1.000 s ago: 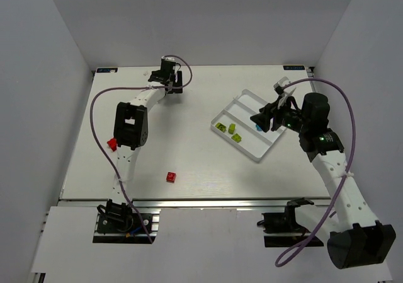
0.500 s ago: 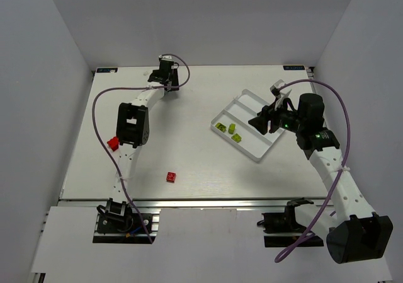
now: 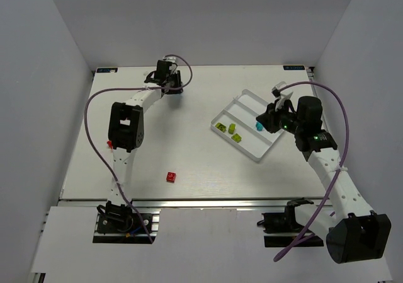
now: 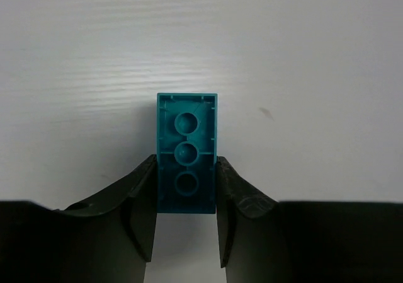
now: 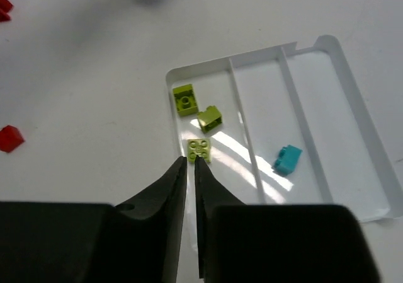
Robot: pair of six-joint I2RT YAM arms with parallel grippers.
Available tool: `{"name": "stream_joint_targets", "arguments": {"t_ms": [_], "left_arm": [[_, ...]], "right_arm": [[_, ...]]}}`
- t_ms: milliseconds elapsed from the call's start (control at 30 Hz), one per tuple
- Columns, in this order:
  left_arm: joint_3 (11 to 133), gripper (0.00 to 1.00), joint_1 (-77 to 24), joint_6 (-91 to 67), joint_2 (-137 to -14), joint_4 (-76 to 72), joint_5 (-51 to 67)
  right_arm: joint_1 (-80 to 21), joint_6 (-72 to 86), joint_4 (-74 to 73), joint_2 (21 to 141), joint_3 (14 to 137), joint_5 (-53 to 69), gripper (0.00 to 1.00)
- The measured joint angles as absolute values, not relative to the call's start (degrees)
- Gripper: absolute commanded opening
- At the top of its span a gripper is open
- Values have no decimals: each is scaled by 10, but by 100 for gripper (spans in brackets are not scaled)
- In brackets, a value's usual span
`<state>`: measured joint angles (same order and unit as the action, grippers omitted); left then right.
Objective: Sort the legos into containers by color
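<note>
At the table's far side my left gripper is shut on a cyan lego, its fingers pressed against both long sides as the brick hangs above the table. My right gripper hangs shut and empty over the white tray. In the right wrist view the tray holds three lime green legos in its left container. A single cyan lego lies in the middle container. The right container shows nothing in it. The right gripper's tips are well above the tray.
A red lego lies on the table near the front centre. Another red lego peeks out beside the left arm's elbow. In the right wrist view red legos show at the left edge. White walls enclose the table on three sides.
My left gripper's jaws have closed onto the cyan lego, and that arm's elbow has swung left. My right gripper has shut empty and drawn back, uncovering the cyan lego in the tray.
</note>
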<state>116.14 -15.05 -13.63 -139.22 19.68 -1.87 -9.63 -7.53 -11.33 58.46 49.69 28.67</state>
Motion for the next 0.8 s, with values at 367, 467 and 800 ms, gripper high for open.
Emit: {"name": "stream_joint_targets", "arguments": {"t_ms": [367,467,800], "left_arm": [[1051,9,-253,-164,-1248,114,375],[1035,7,-286,-204,-1249,100,415],[1046,12,-324,-313,-1277,83,394]], "right_arm": [[-46,-38,-104,622,497,224,0],[-29,-32,-101,619,497,225,0],[15,-32,-90,605,497,226,0]]}}
